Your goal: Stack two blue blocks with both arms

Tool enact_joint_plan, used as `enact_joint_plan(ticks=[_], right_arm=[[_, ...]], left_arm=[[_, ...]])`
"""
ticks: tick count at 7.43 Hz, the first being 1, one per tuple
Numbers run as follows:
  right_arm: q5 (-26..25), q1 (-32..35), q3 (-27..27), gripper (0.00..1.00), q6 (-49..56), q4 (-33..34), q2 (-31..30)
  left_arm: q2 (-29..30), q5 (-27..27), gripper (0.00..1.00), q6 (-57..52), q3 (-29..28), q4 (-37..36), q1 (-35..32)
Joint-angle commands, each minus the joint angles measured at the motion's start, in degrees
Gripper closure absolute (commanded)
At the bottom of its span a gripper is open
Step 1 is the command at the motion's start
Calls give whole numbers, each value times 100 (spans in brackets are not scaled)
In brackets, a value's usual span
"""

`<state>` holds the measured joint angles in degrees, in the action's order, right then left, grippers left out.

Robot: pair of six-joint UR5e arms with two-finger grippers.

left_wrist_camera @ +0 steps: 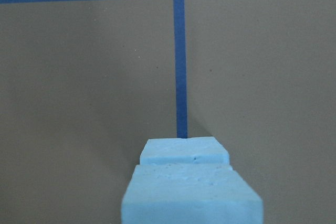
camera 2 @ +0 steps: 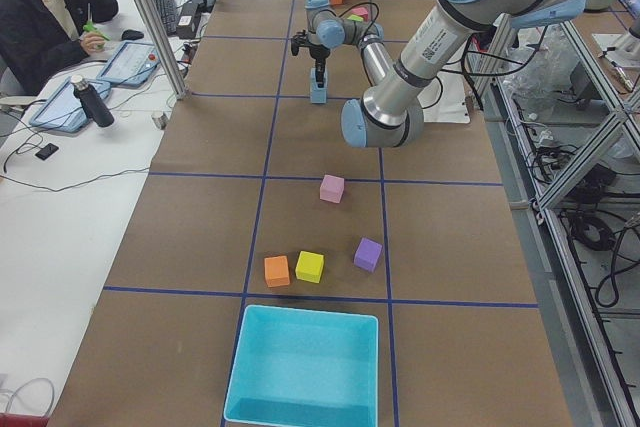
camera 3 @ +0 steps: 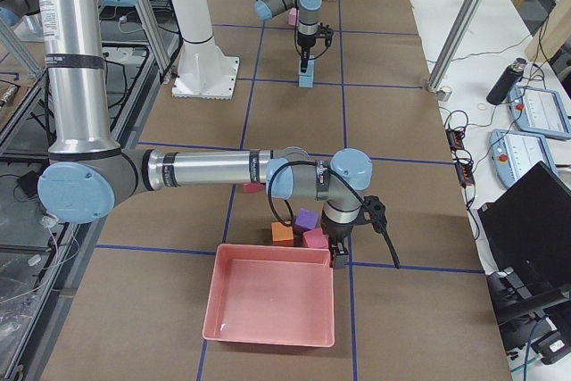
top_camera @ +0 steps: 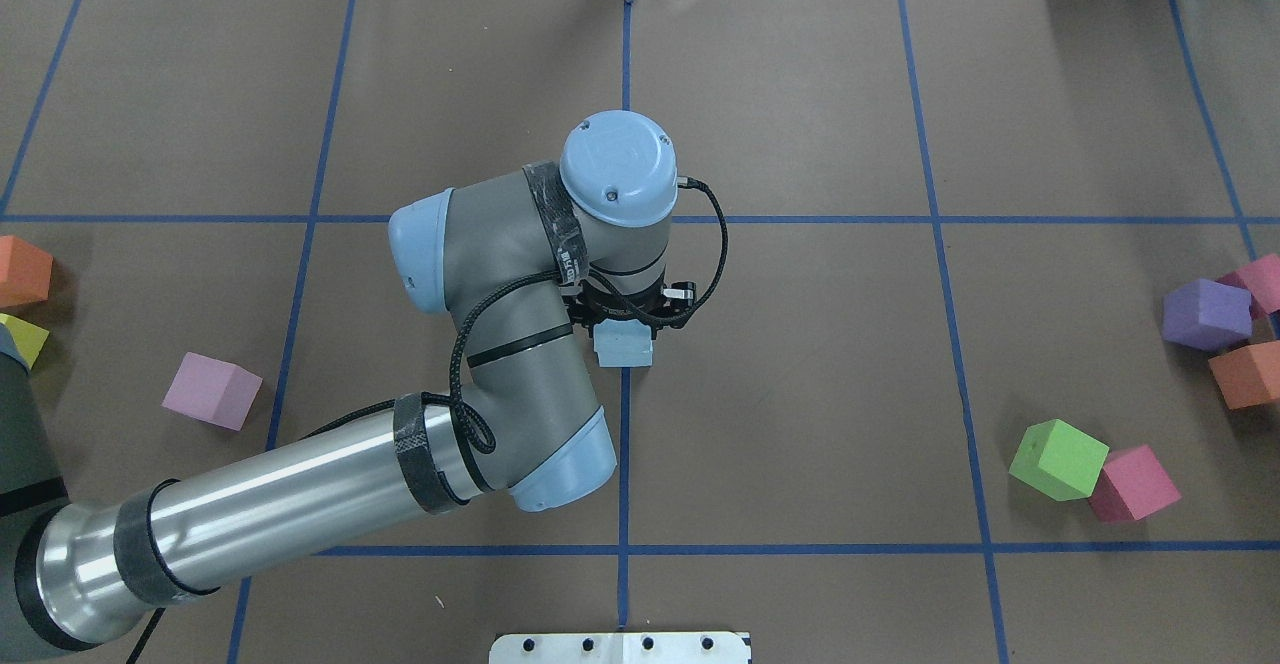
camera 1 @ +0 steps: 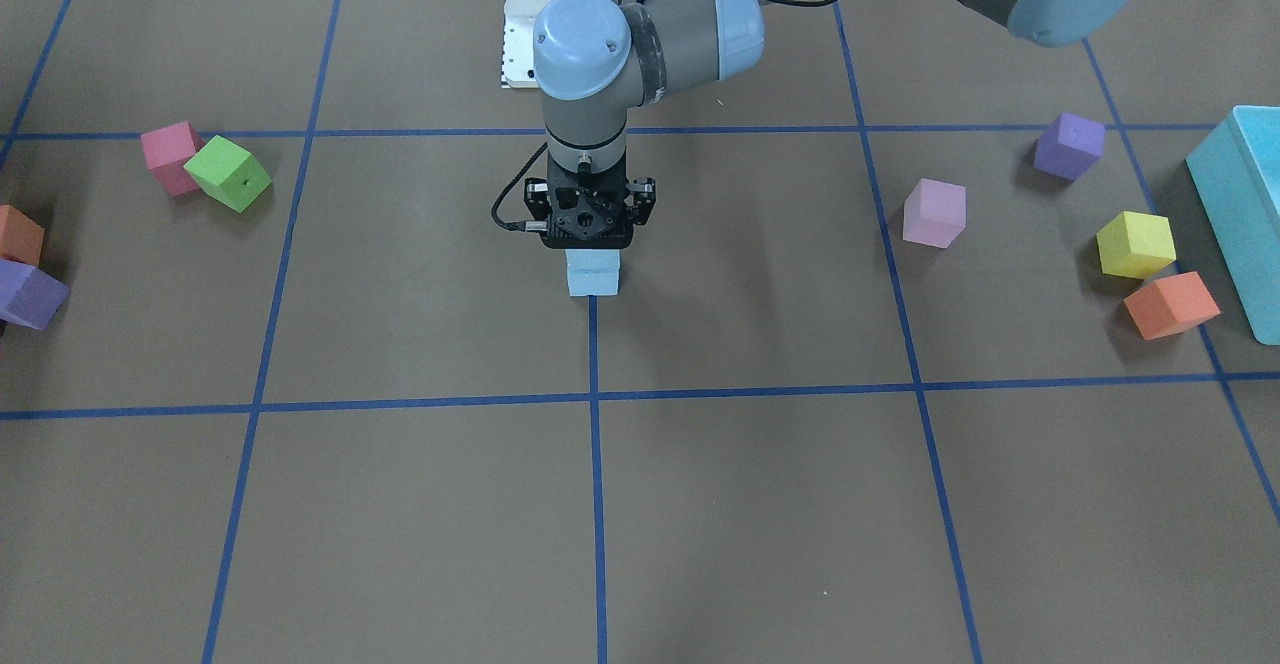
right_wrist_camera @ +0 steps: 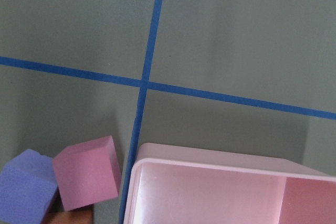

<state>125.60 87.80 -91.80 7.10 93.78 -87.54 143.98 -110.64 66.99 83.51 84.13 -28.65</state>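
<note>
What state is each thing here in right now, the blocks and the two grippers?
lower blue block, flat on the table.
upper blue block, on or just above the lower one.
left gripper, directly over both blocks; open or shut cannot be told.
right gripper, beside the pink tray; open or shut cannot be told.

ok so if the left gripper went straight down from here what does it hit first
The upper blue block, right under the left gripper, which points straight down. The lower blue block sits beneath that, then the table. Whether it is holding the upper one or letting go cannot be told.
</note>
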Motion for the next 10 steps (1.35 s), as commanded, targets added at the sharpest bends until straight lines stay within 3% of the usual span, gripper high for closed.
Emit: enact_joint_plan(ticks=[1, 3, 7, 8, 10], right_arm=[[0, 0, 4, 0, 2, 0, 0], [0, 0, 4, 0, 2, 0, 0], [0, 0, -5, 0, -7, 0, 9], [0, 0, -5, 0, -7, 0, 9], [9, 0, 4, 0, -7, 9, 0]], left_arm=[[-71, 68, 2, -2, -1, 216, 0], [-80, 444, 2, -19, 51, 297, -9], [-246, 403, 2, -670, 1095, -247, -316], [-543, 298, 2, -705, 1481, -239, -438], [-1745, 263, 2, -1517, 2578, -230, -832]])
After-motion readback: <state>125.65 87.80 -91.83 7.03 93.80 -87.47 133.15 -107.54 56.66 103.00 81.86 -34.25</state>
